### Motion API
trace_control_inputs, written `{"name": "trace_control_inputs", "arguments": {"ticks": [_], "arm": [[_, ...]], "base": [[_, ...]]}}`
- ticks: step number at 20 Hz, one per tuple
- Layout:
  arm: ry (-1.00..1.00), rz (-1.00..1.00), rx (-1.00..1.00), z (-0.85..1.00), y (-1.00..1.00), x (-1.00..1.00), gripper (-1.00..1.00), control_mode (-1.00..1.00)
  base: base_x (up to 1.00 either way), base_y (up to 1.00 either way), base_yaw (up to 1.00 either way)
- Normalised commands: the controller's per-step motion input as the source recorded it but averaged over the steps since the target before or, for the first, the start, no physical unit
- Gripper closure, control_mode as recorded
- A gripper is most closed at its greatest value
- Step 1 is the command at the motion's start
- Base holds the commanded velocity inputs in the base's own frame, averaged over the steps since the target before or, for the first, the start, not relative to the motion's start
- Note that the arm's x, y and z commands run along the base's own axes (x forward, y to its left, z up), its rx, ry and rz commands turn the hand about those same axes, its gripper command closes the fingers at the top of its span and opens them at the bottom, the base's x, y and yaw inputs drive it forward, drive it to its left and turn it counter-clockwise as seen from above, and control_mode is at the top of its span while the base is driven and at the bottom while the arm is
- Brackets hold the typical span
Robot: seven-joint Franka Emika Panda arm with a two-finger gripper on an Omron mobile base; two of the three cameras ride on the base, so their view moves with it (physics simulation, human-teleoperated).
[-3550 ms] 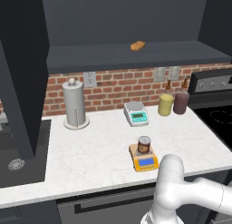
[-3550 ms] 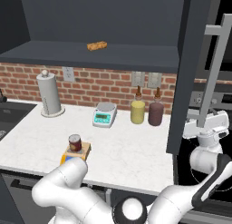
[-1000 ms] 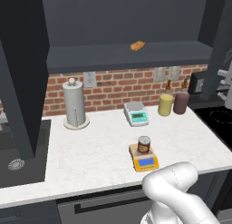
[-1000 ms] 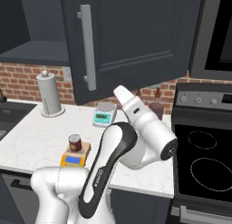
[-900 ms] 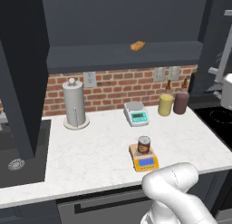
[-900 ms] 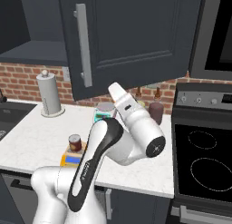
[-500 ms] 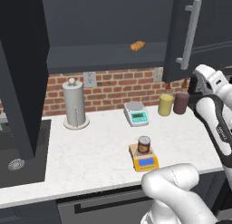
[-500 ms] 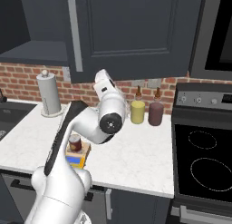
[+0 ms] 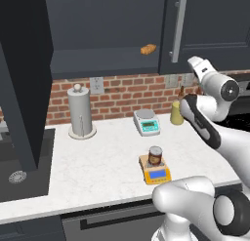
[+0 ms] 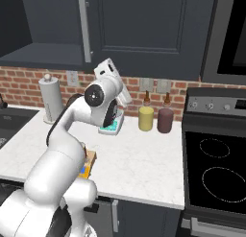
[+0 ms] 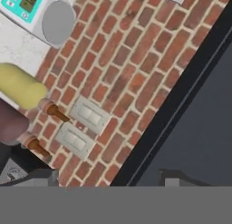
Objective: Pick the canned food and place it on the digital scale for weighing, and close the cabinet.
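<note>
So the small dark red-brown can (image 9: pixel 155 155) already sits on the orange-yellow scale (image 9: pixel 156 170), at 6 o'clock on the white marble worktop (image 9: pixel 97 162). The navy cabinet (image 9: pixel 205 30) looks partly shut, its left door hanging open. Can't tell how the gripper fingers stand.

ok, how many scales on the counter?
2. The digital scale, orange-yellow, sits near the front edge with the canned food on it; a grey-white scale sits back by the brick wall.
</note>
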Motion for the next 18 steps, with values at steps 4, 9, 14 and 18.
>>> {"name": "trace_control_inputs", "arguments": {"ticks": [4,9,14,18], "arm": [[0.14,-0.12,0.0,0.13,-0.01,0.52,-1.0,-1.0],[0.14,-0.07,0.0,0.13,-0.1,0.44,-1.0,-1.0],[0.13,-0.04,0.0,-0.01,-0.11,0.31,-1.0,-1.0],[0.13,-0.01,0.0,-0.31,-0.07,0.15,-1.0,-1.0]], "base": [[0.0,0.0,0.0],[0.0,0.0,0.0],[0.0,0.0,0.0],[0.0,0.0,0.0]]}}
